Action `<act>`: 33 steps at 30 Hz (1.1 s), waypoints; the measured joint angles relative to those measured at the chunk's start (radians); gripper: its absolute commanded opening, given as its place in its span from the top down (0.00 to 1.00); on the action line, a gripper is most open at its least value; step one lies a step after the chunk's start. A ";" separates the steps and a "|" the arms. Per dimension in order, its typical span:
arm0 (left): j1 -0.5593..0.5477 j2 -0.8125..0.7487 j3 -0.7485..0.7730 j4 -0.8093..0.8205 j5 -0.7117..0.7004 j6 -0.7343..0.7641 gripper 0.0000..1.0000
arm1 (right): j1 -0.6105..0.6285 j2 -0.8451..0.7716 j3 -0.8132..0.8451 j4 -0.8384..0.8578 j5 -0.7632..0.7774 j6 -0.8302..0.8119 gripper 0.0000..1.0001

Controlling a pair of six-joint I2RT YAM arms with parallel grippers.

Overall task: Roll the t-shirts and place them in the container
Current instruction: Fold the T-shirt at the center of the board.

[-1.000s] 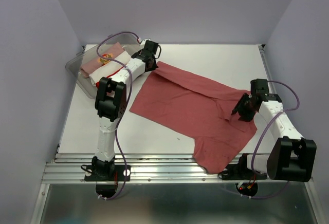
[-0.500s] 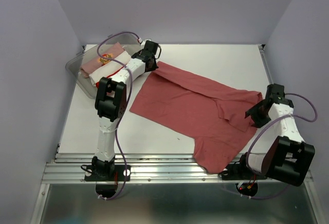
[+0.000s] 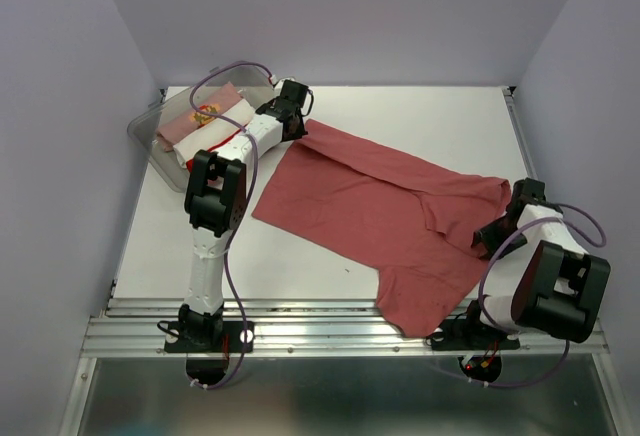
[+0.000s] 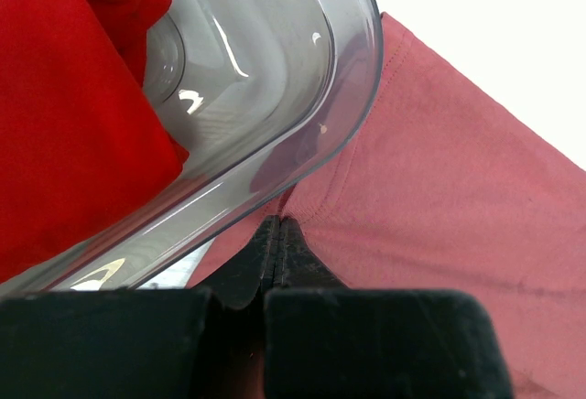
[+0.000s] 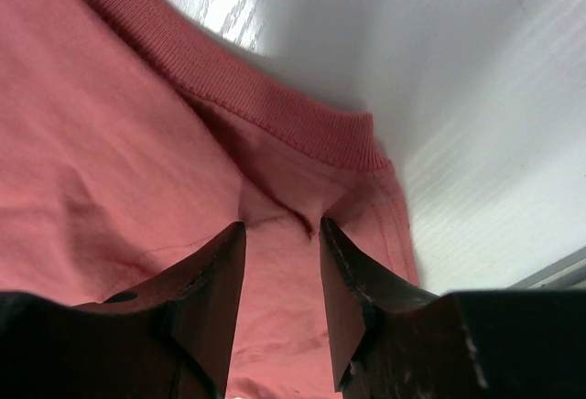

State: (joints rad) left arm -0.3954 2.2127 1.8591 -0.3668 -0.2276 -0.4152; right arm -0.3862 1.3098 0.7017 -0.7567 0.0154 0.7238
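A large brick-red t-shirt (image 3: 380, 206) lies spread across the table, partly folded over itself. My left gripper (image 3: 297, 128) is at its far-left corner beside the tub, and in the left wrist view this gripper (image 4: 277, 225) is shut on the shirt's edge (image 4: 458, 198). At the shirt's right edge my right gripper (image 3: 490, 236) is low on the cloth. Seen from the right wrist, it (image 5: 282, 227) stands open, its tips pressed on the cloth just short of the ribbed collar (image 5: 265, 97), a small pucker between them. Rolled pale pink (image 3: 205, 111) and bright red (image 4: 73, 97) bundles lie in the tub.
The clear plastic tub (image 3: 140, 136) sits at the far left, its rounded corner (image 4: 339, 70) right next to my left fingers. Lilac walls close in the table on three sides. A metal rail (image 3: 300, 316) runs along the near edge.
My right gripper left the folded flap in the shirt's middle, swung out to the right edge, then came down nearer onto the collar area. The left arm stayed still.
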 measured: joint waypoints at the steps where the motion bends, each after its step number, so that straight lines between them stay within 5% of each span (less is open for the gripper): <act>1: 0.000 0.000 0.000 0.000 0.000 0.000 1.00 | 0.000 0.009 -0.003 0.010 0.000 0.000 0.60; 23: 0.000 0.000 0.000 0.000 -0.005 0.008 1.00 | 0.000 -0.028 -0.028 0.047 0.004 0.003 0.99; 33: 0.000 0.000 0.000 -0.001 -0.012 0.013 1.00 | 0.000 -0.120 0.046 -0.032 0.033 0.002 0.99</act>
State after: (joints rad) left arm -0.3954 2.2127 1.8591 -0.3676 -0.2394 -0.4026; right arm -0.3862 1.1900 0.7475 -0.7887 0.0483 0.7254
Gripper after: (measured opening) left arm 0.022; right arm 0.021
